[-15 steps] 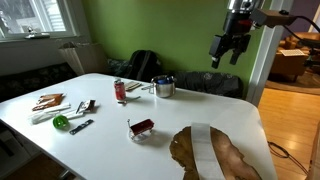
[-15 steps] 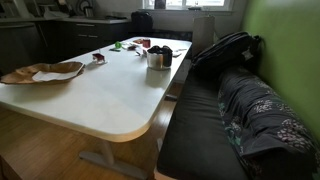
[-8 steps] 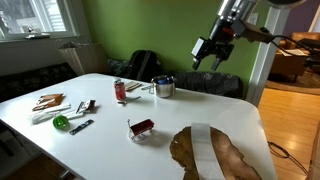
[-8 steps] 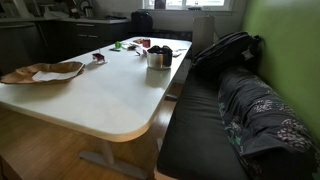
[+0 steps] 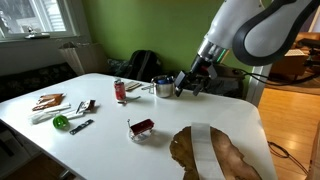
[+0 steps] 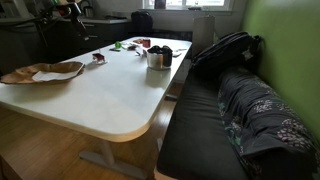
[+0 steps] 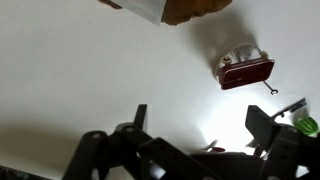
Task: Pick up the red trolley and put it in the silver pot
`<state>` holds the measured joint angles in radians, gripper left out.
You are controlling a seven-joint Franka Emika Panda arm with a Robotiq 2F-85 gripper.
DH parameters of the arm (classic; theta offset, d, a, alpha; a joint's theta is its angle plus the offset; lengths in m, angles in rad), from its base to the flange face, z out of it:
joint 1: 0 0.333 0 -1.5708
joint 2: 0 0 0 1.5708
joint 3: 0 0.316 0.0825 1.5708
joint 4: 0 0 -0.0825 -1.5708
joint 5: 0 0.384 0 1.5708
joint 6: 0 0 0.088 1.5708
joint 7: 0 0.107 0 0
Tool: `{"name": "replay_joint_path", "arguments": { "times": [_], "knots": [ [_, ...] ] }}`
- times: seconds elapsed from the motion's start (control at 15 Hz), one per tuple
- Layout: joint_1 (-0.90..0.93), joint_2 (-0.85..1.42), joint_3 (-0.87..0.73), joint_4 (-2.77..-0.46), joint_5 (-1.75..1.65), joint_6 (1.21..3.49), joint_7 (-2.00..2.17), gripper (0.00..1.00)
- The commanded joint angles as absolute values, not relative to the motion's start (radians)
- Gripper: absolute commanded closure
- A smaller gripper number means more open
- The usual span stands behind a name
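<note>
Wrist view, jaws blurred, red trolley clear

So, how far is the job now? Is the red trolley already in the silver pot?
Nothing is done yet: the red trolley stands on the table, apart from the silver pot. In hand: the pincer hangs open and empty away from the pot. Left: grasp the trolley, lift it, put it in the pot.

Home dining nook: table, cushioned bench

White table with red trolley, silver pot
</note>
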<state>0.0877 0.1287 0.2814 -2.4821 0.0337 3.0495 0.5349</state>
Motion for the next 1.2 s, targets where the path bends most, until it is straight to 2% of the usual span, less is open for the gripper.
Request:
{"name": "replay_joint_path", "arguments": {
  "times": [0.0,0.13,0.4,0.53,0.67,0.8,0.87,1.13],
  "knots": [
    [0.087,0.129,0.281,-2.478,0.033,3.050,0.535,0.00],
    [0.087,0.127,0.282,-2.473,0.033,3.050,0.535,0.00],
    [0.236,0.264,0.037,-2.394,-0.245,3.174,0.780,0.00],
    [0.364,0.361,-0.106,-2.315,-0.322,3.176,0.850,0.00],
    [0.475,0.450,-0.184,-2.253,-0.336,3.162,0.894,0.00],
    [0.547,0.510,-0.206,-2.219,-0.322,3.144,0.903,0.00],
    [0.473,0.433,-0.165,-2.277,-0.308,3.148,0.860,0.00],
    [0.542,0.513,-0.188,-2.222,-0.308,3.148,0.888,0.00]
  ]
}}
